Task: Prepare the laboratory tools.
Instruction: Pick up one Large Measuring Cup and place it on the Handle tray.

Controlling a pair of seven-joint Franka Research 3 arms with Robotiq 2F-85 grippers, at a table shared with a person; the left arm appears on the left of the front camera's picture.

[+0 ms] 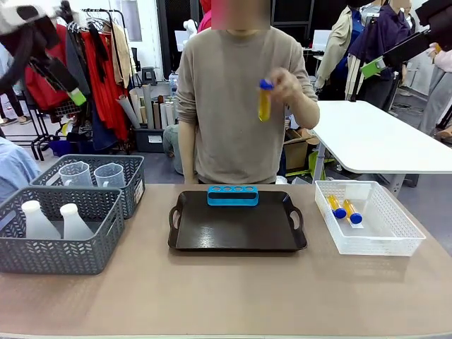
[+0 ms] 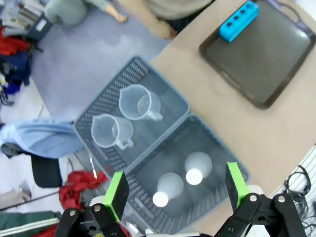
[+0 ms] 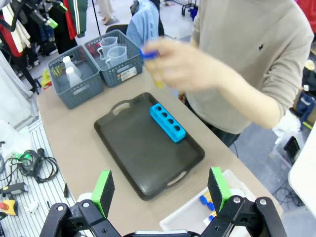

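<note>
Holding: the person's hand [image 1: 286, 83] lifts one amber tube [image 1: 264, 101], upper middle of the front view.
Tubes: three more tubes [image 1: 337, 206] lie in the white basket [image 1: 367, 246], right.
Beakers: clear beakers [image 1: 109, 175] in the far grey basket [image 1: 128, 192], left.
Flasks: white flasks [image 1: 74, 220] in the near grey basket [image 1: 56, 260], lower left.
Tray: black tray [image 1: 236, 229], middle, with the blue rack [image 1: 233, 195] on it.
Robot's left: left gripper [image 2: 176, 188] spread wide, empty, over the flasks.
Robot's right: right gripper [image 3: 161, 188] spread wide, empty.

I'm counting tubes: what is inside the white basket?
Three amber tubes with blue caps lie side by side in the white basket. Its near mesh wall screens the floor just behind it, so anything small there is hidden.
</note>
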